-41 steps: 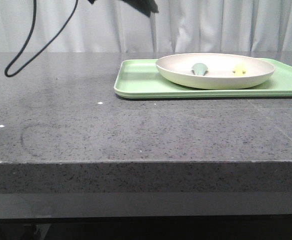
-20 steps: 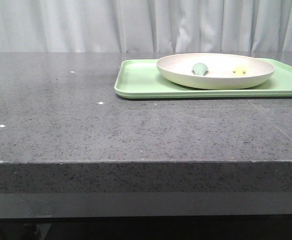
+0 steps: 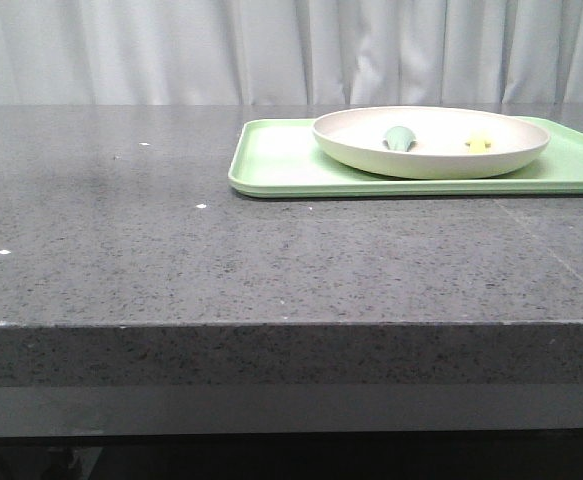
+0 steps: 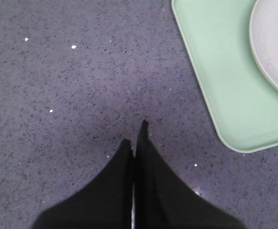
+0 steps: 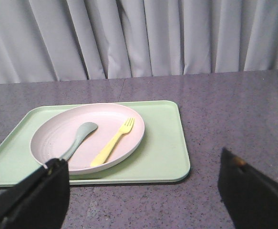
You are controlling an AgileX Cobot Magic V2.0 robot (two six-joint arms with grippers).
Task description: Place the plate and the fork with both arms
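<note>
Grey curtains hang in folds behind a dark speckled stone table.

Starting from the hands: the left hand hangs over bare table with its two black fingers pressed together, nothing between them, and the corner of the tray sits off to one side of it. The right hand is spread wide, one dark finger at each side of its own view, holding nothing, with the tray lying beyond the gap. Neither hand shows in the front view.

Counting what lies out there: one tray, one plate, one fork, one spoon.

A flat light-green tray rests on the far right part of the table. On it sits the round off-white plate, filling much of the tray's width and leaving a bare strip of green along one end.

Inside the plate lie two pieces side by side and apart: the pale-yellow fork, tines pointing toward the curtains, and a grey-green spoon with its bowl at the curtain end too. The spoon's handle runs down toward the plate's near rim.
</note>
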